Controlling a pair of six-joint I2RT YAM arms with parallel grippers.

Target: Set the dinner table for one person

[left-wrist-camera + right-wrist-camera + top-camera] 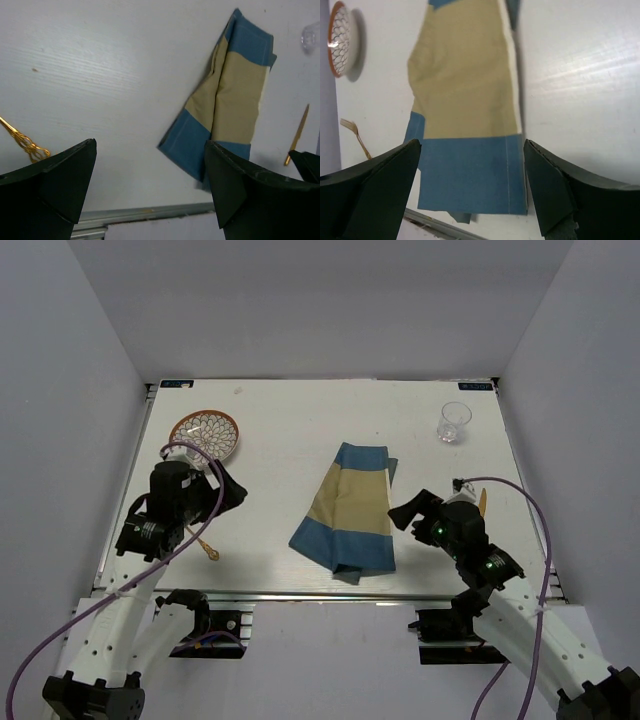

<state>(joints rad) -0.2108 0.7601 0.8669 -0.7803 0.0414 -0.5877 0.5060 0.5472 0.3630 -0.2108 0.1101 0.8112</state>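
Arm bases sat nearest the overhead lens. Left gripper (232,490) and right gripper (408,510) both stood with jaws spread, nothing between them. Table (300,405): white, flat, metal rails at the edges, filling the booth floor beneath everything. Mat (350,510) lay skewed and folded mid-table, its near corner close to the front rail. Plate (205,433) far left, glass (453,422) far right.

Left wrist: left gripper (150,150) hovered empty over bare table (100,60), which showed faint grain and a few specks. Fork (25,142) lay just beside one finger; judged that a careless sweep could knock it. Gold utensil (298,132) lay beyond the mat (235,95).

Right wrist: right gripper (472,145) hung released above the blue end of the mat (465,90). Judged risk: pinching a single layer would bunch the folds further, or drag the mat over the rail.
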